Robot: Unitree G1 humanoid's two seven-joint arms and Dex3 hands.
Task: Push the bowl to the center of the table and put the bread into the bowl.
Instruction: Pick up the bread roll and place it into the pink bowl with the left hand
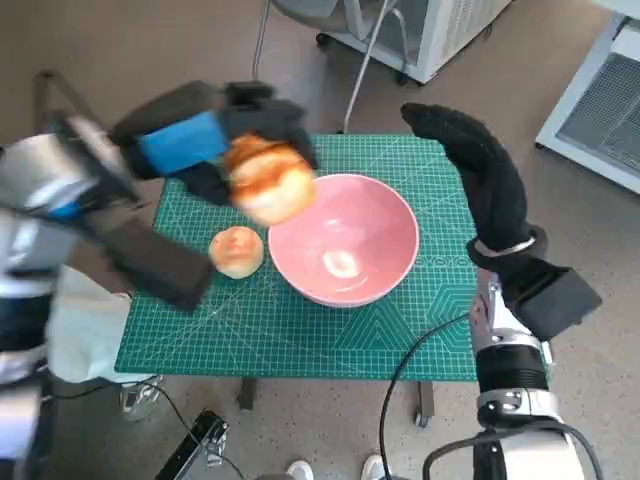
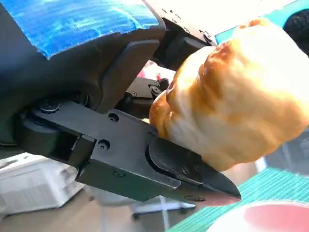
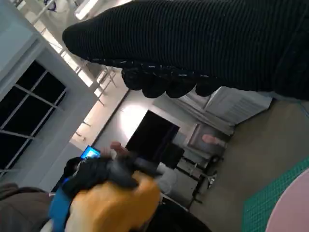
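From the head view we see our left hand (image 1: 215,140), black with blue tape across its back, raised above the green gridded cutting mat (image 1: 300,330) that covers the small table, and its fingers are clamped on a golden-brown glazed bread roll (image 1: 270,180), which hangs in the air just over the far-left rim of the wide pink bowl (image 1: 345,240). That bowl sits on the mat, roughly in the middle of it, and holds nothing that we can make out besides a pale glare spot. A second, smaller round bun (image 1: 237,250) lies on the mat just beside the bowl on its left. Our right hand (image 1: 470,150), in the black knitted glove, hovers over the far-right part of the mat, beside the bowl, holding nothing; its fingers look loosely extended, though we cannot tell from here how far apart they stand. In the left wrist view the roll (image 2: 231,101) fills the frame, pressed between black fingers (image 2: 193,174), with a sliver of the pink bowl (image 2: 275,217) and green mat (image 2: 270,186) beyond it. In the right wrist view the glove (image 3: 203,43) spans the frame with nothing in it, and farther off we see the taped left hand (image 3: 96,174) gripping the roll (image 3: 116,205), beside an edge of the bowl (image 3: 292,210) and mat (image 3: 260,205).
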